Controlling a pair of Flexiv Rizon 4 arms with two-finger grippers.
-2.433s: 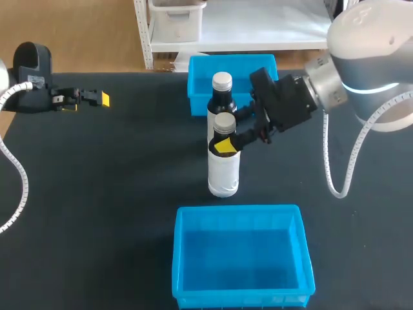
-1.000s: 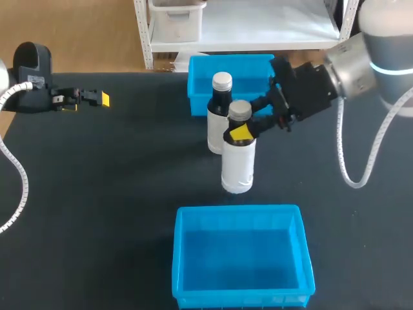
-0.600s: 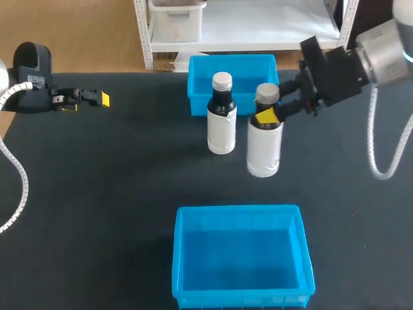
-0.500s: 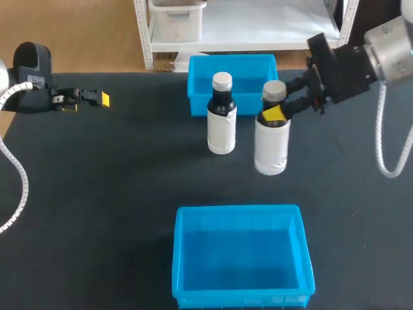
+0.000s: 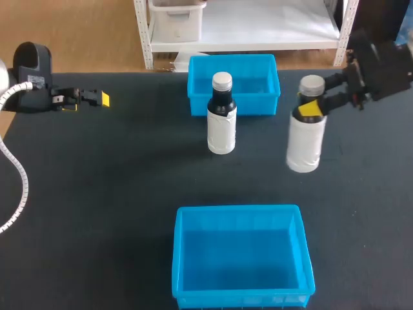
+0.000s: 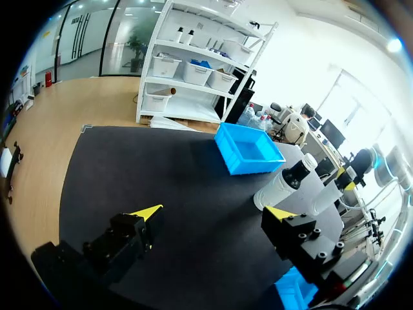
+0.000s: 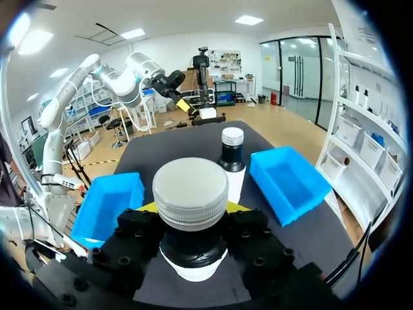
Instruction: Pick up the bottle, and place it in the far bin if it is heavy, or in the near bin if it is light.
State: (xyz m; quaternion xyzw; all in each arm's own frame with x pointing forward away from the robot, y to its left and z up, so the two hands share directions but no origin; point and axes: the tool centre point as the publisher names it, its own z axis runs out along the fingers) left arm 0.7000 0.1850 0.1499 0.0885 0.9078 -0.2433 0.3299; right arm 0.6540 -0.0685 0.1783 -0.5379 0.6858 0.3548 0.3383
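Note:
My right gripper (image 5: pixel 311 108) is shut on the dark neck of a white-labelled bottle (image 5: pixel 304 143) with a grey cap. It holds the bottle upright, to the right of the far blue bin (image 5: pixel 233 102). In the right wrist view the cap (image 7: pixel 190 192) fills the space between the fingers of the gripper (image 7: pixel 191 214). A second, similar bottle (image 5: pixel 221 126) (image 7: pixel 232 161) stands on the table just in front of the far bin (image 7: pixel 288 181). The near blue bin (image 5: pixel 240 284) (image 7: pixel 106 206) has nothing in it. My left gripper (image 5: pixel 90 98) (image 6: pixel 213 213) rests open at the table's far left.
The black tabletop (image 5: pixel 116 194) lies bare between the bins, except for the standing bottle, and toward the left. From the left wrist view the far bin (image 6: pixel 248 148) and the standing bottle (image 6: pixel 282 186) sit well ahead of the open fingers.
My right arm has carried the held bottle to the right, away from the standing bottle, and slightly toward the far side. The left arm has not moved.

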